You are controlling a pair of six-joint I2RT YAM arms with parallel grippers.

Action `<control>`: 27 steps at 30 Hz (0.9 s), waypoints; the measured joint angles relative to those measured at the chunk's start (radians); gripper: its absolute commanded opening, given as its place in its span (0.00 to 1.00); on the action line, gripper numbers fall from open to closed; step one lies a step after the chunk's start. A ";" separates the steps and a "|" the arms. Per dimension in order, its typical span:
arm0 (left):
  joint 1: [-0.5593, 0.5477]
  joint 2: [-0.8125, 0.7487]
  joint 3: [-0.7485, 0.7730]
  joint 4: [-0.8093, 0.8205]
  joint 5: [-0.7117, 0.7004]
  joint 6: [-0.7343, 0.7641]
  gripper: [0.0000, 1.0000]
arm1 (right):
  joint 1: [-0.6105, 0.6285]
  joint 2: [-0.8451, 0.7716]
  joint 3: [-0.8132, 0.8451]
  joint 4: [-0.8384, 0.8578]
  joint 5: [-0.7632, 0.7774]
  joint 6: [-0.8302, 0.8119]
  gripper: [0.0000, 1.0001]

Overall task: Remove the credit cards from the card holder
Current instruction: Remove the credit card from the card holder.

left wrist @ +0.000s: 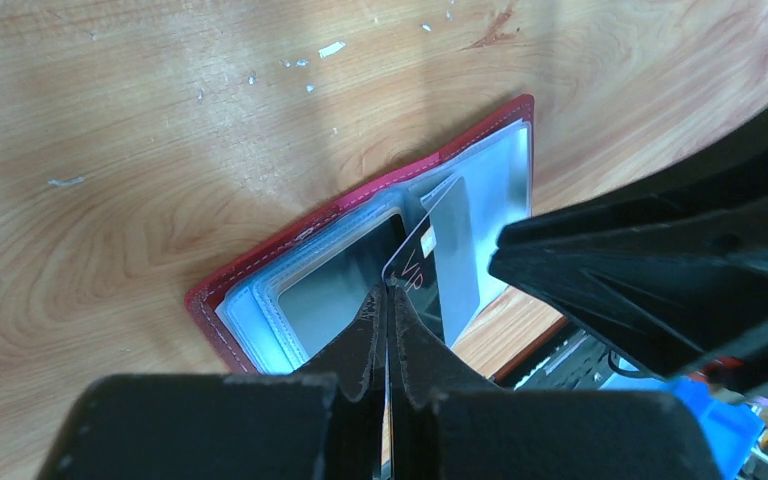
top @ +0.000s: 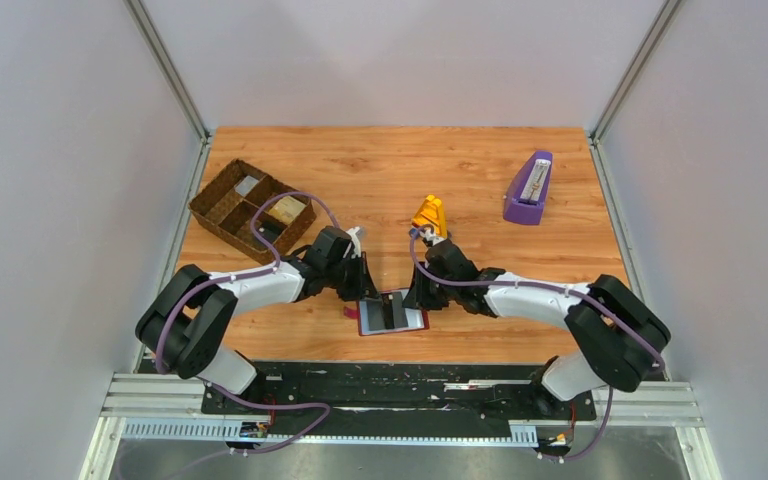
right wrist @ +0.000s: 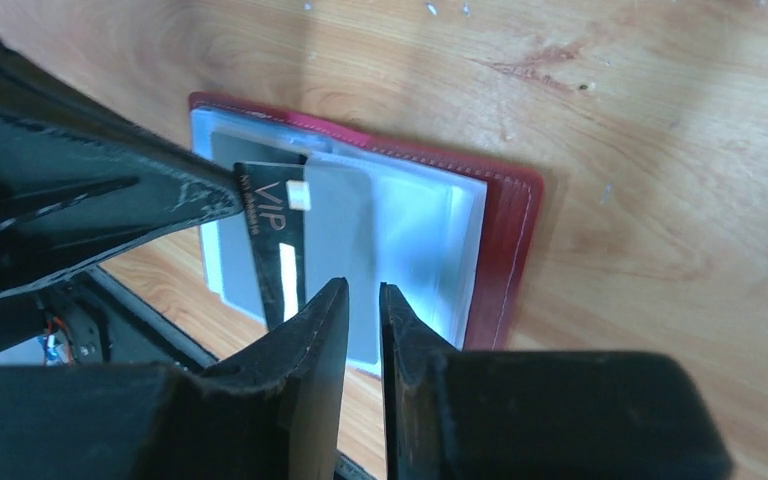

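Observation:
The dark red card holder [top: 392, 312] lies open on the wood near the table's front edge, its grey-blue sleeves [left wrist: 260, 320] facing up. A black card [right wrist: 272, 235] marked VIP sticks out of a sleeve at a slant. My left gripper [left wrist: 388, 292] is shut on that card's corner. Beside it a grey card [right wrist: 345, 250] lies over the sleeves. Just above the grey card's near edge hovers my right gripper [right wrist: 364, 288], open by a narrow gap with nothing between its fingers. In the top view both grippers, left [top: 368, 296] and right [top: 412, 300], meet over the holder.
A brown wicker basket [top: 250, 208] with compartments stands at the back left. A purple wedge stand [top: 528, 190] holding a card is at the back right. A small yellow object [top: 429, 213] sits behind the right wrist. The black rail [top: 400, 385] runs along the near edge.

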 measured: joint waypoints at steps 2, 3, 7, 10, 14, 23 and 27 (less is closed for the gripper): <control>0.000 0.000 0.000 0.000 0.006 0.000 0.00 | 0.000 0.040 0.008 0.008 -0.006 -0.004 0.19; 0.000 0.000 0.000 0.003 0.008 0.000 0.00 | 0.000 0.058 0.010 0.013 -0.008 -0.005 0.19; 0.000 0.000 -0.003 0.037 0.022 -0.001 0.03 | 0.000 0.091 0.014 0.047 -0.022 -0.007 0.18; 0.001 0.000 -0.015 0.077 0.039 -0.006 0.10 | 0.000 0.098 0.014 0.061 -0.023 -0.006 0.18; 0.003 0.000 -0.037 0.133 0.060 -0.024 0.21 | 0.000 0.100 0.013 0.069 -0.023 -0.006 0.17; 0.007 0.017 -0.061 0.226 0.084 -0.050 0.35 | 0.000 0.102 0.002 0.094 -0.023 0.002 0.17; 0.008 0.030 -0.063 0.254 0.087 -0.056 0.38 | 0.000 0.102 0.000 0.097 -0.023 0.005 0.16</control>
